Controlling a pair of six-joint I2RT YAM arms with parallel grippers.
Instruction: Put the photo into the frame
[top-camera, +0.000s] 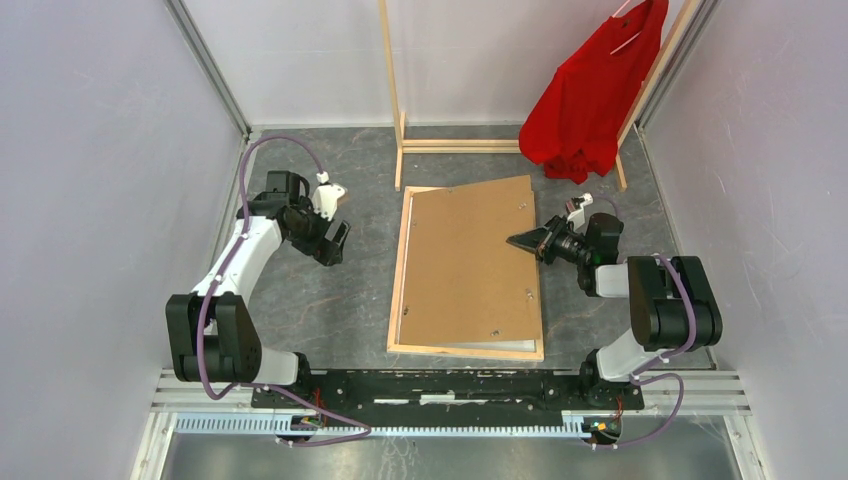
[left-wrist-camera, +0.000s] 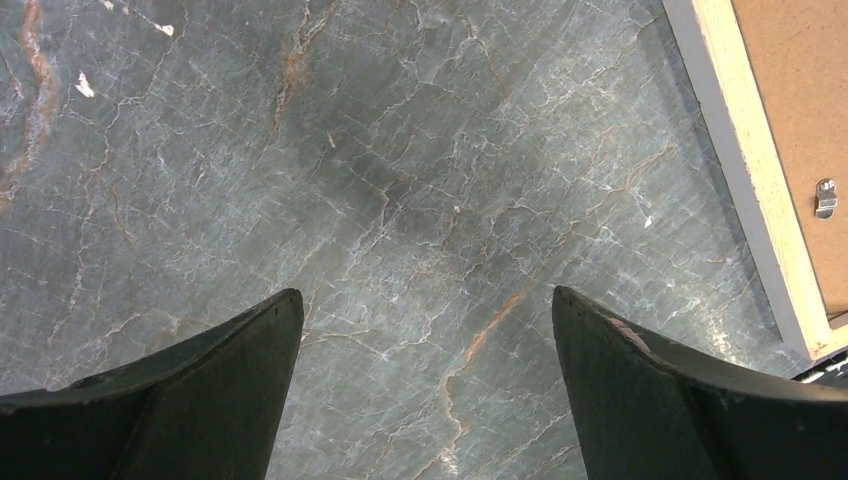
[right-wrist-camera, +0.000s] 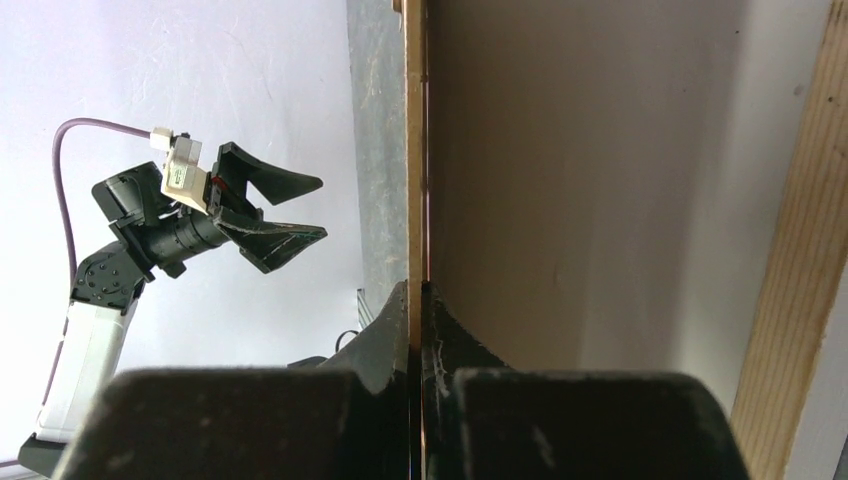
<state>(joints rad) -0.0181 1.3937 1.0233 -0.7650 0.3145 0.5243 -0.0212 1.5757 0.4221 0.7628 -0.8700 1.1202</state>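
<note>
Top external: right gripper (top-camera: 517, 240) clamped on the backing board lying askew over the frame (top-camera: 400, 290) — left gripper (top-camera: 339, 215) spread wide, empty.

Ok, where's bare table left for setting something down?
Left of the frame, beneath the open left gripper, the table is bare. Crowded right, where the right gripper pinches the backing board, and at the back by the rack.
</note>
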